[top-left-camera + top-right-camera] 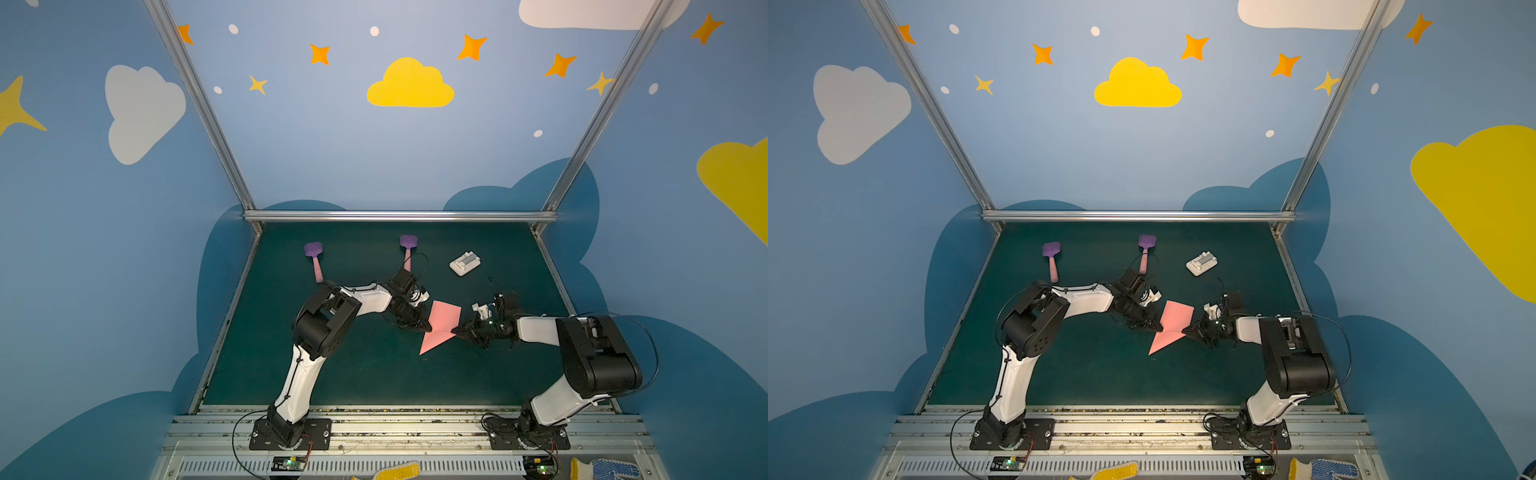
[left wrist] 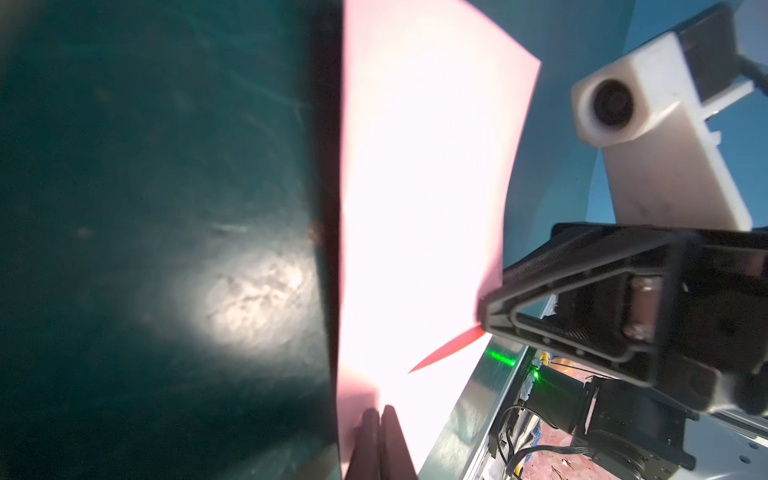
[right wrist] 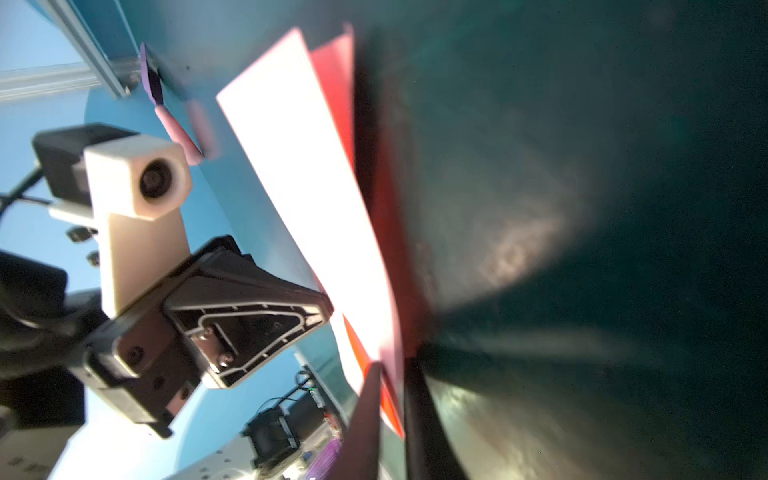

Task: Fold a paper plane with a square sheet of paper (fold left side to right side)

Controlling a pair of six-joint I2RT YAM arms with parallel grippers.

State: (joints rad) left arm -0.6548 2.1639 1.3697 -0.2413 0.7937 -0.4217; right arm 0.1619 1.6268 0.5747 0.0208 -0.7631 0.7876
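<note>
The square sheet of paper point(image 1: 442, 322) point(image 1: 1175, 322) is salmon pink and creased, with an upper flap raised and a pointed lower part lying on the green mat. My left gripper point(image 1: 426, 326) point(image 1: 1158, 326) is shut on its left edge, and the left wrist view shows the fingertips point(image 2: 380, 409) pinching the bright sheet point(image 2: 424, 187). My right gripper point(image 1: 455, 330) point(image 1: 1185, 331) is shut on the right edge at the crease. The right wrist view shows the paper point(image 3: 307, 187) pinched in that gripper point(image 3: 392, 365). No paper plane shows in any view.
Two purple spatulas with pink handles point(image 1: 314, 259) point(image 1: 408, 249) lie at the back of the mat. A white plastic block point(image 1: 464, 263) sits at the back right. An aluminium rail point(image 1: 399, 216) borders the far edge, and work gloves point(image 1: 395, 471) lie at the front.
</note>
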